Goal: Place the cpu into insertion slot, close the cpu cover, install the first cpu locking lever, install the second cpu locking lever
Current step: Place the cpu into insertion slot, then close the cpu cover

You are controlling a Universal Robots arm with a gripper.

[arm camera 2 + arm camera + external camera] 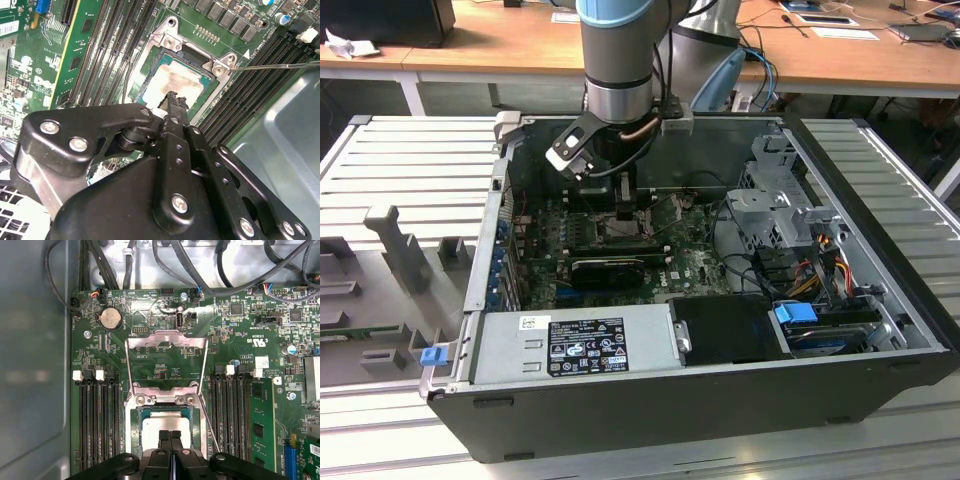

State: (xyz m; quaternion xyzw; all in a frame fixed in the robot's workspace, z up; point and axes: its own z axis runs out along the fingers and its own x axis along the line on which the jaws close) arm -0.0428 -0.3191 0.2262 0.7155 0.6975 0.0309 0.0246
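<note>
the cpu [156,427] is seen lying flat in the insertion slot [143,413], right under the gripper [170,435]. the gripper's fingers are pressed together with nothing held between them. their tips are set on or just over the chip's top. the cpu cover [166,342] is flipped open, on the slot's side away from the gripper.

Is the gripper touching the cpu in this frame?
Cannot tell. In the second wrist view the shut gripper ends over the cpu, but no contact or gap shows plainly.
</note>
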